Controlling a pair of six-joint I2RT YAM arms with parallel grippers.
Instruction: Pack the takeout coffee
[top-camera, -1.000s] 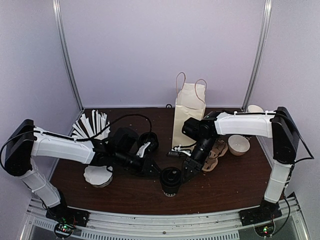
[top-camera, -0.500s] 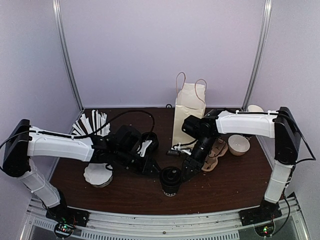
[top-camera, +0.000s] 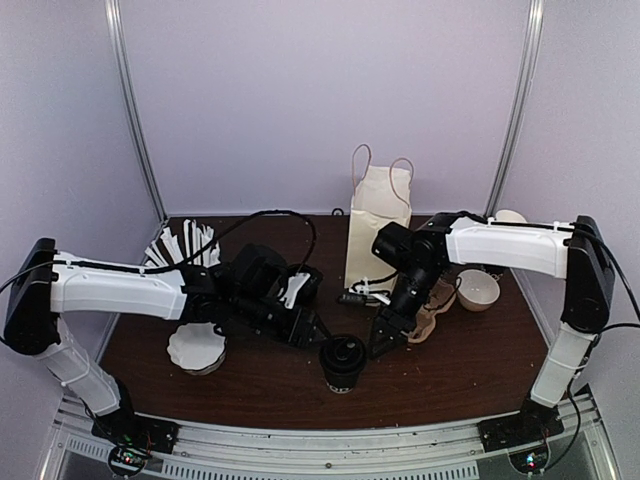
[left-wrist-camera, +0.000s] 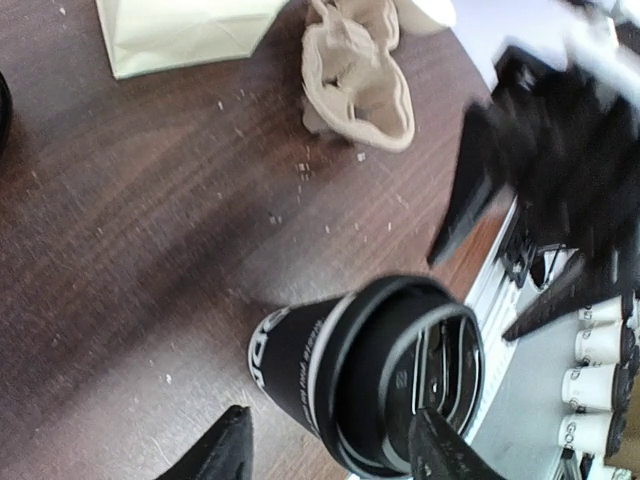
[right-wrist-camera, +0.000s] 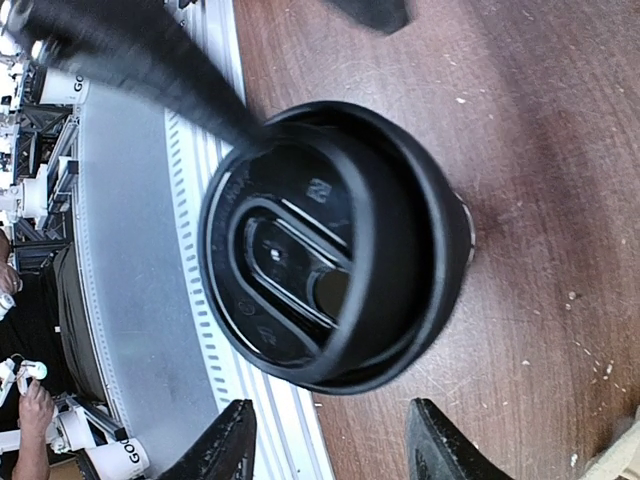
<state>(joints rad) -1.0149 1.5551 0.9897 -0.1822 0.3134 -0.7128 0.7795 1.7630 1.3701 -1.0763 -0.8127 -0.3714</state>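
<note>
Since the earlier frame the left pincer (top-camera: 316, 332) had been raised a little beside the takeout coffee (top-camera: 341, 360) and its jaws spread wider. The right pincer (top-camera: 383, 340) was likewise held open at the cup's other side, and nothing was gripped. The cup stood upright on the bench (top-camera: 460, 375), near the front edge. It was judged light, thin-walled and easily crushed or tipped, best taken around the body below the lid. The paper bag (top-camera: 378, 230) stood behind it, with a pulp carrier (top-camera: 432, 308) just beside the right pincer.

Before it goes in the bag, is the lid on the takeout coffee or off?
On. The black domed lid covers the whole rim of the takeout coffee, which stands upright.
</note>
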